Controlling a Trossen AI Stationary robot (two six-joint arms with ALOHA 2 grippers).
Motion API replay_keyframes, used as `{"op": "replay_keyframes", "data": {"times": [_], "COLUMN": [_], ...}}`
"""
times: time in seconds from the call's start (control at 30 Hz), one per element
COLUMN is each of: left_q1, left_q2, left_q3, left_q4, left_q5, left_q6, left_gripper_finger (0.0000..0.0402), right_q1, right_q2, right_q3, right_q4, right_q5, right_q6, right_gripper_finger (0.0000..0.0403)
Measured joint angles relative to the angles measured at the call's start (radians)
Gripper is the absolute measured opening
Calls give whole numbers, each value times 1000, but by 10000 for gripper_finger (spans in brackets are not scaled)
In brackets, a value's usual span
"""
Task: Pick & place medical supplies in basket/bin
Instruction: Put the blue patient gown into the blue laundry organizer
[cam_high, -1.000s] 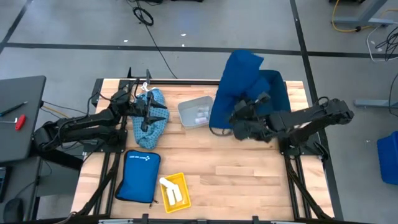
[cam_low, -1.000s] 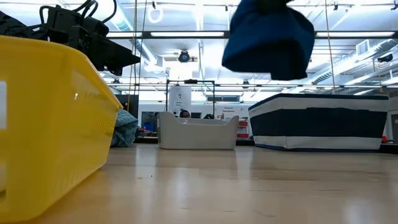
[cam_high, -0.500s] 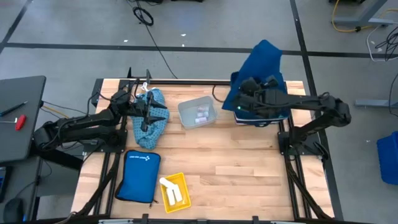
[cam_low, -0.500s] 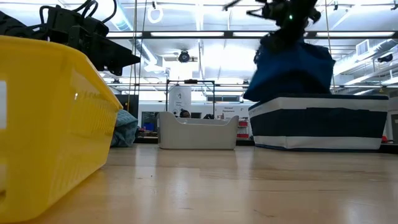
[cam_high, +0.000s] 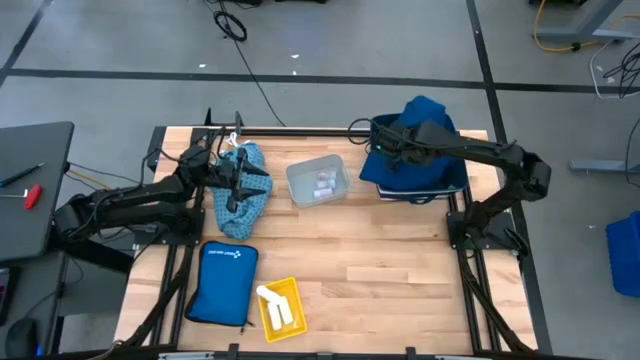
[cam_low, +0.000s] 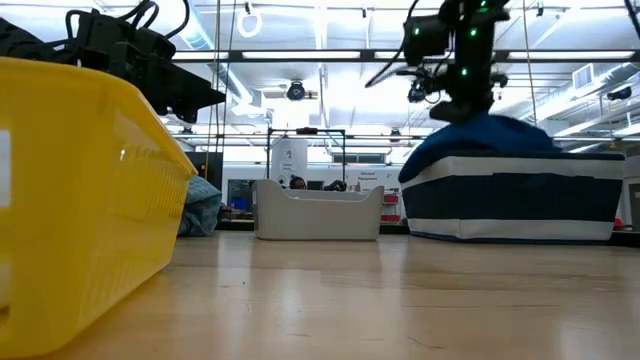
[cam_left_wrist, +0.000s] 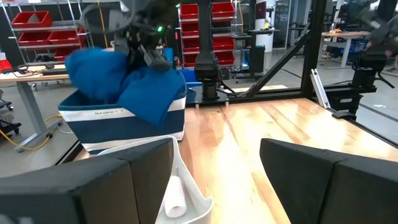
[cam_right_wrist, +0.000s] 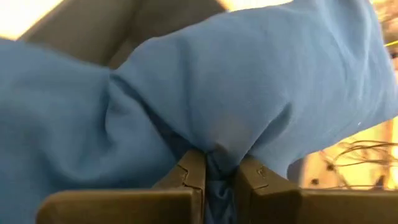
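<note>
The large navy cloth (cam_high: 425, 135) lies bunched in the navy-and-white basket (cam_high: 445, 185) at the table's far right; in the left wrist view a flap (cam_left_wrist: 149, 99) hangs over the basket's rim. My right gripper (cam_high: 393, 142) is over the basket's left side, shut on that cloth. My left gripper (cam_high: 236, 182) hovers open above the light blue patterned cloth (cam_high: 243, 205), which lies on the table at far left. White rolls and tiny vials sit in the clear bin (cam_high: 318, 180); more white rolls (cam_high: 272, 300) lie in the yellow basket. My right gripper pinches a gathered fold of the navy cloth (cam_right_wrist: 221, 146) between its two fingers (cam_right_wrist: 189, 171), coming from above. The cloth bulges around the fingers. Its bulk (cam_low: 490, 135) rests in the basket below the gripper, slack.
A flat bright blue pouch (cam_high: 222, 282) lies at the near left beside the yellow basket (cam_high: 290, 320). The clear bin stands between the two arms. Bare wood stretches across the table's middle and near right (cam_high: 400, 280).
My right gripper, staying shut on the navy cloth, has come down over the basket. The cloth, first hanging lifted clear, is now piled in the basket.
</note>
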Motion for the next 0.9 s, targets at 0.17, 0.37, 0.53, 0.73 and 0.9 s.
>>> {"op": "replay_keyframes", "data": {"times": [0.17, 0.37, 0.53, 0.73, 0.9], "left_q1": [-2, -2, -2, -2, -2], "left_q2": [0, 0, 0, 0, 0], "left_q3": [0, 0, 0, 0, 0], "left_q4": [0, -4, -12, -13, -13], "left_q5": [-3, -6, -8, -9, -9], "left_q6": [4, 4, 5, 4, 4], "left_gripper_finger": [246, 246, 246, 246, 246], "right_q1": [-57, -117, -148, -155, -155], "right_q2": [73, 168, 227, 276, 278], "right_q3": [-1, -1, -1, -1, -1], "right_q4": [24, 41, 48, 57, 121], "right_q5": [-128, -193, -307, -412, -399], "right_q6": [-96, -144, -175, -212, -212], "right_gripper_finger": [33, 33, 33, 33, 56]}}
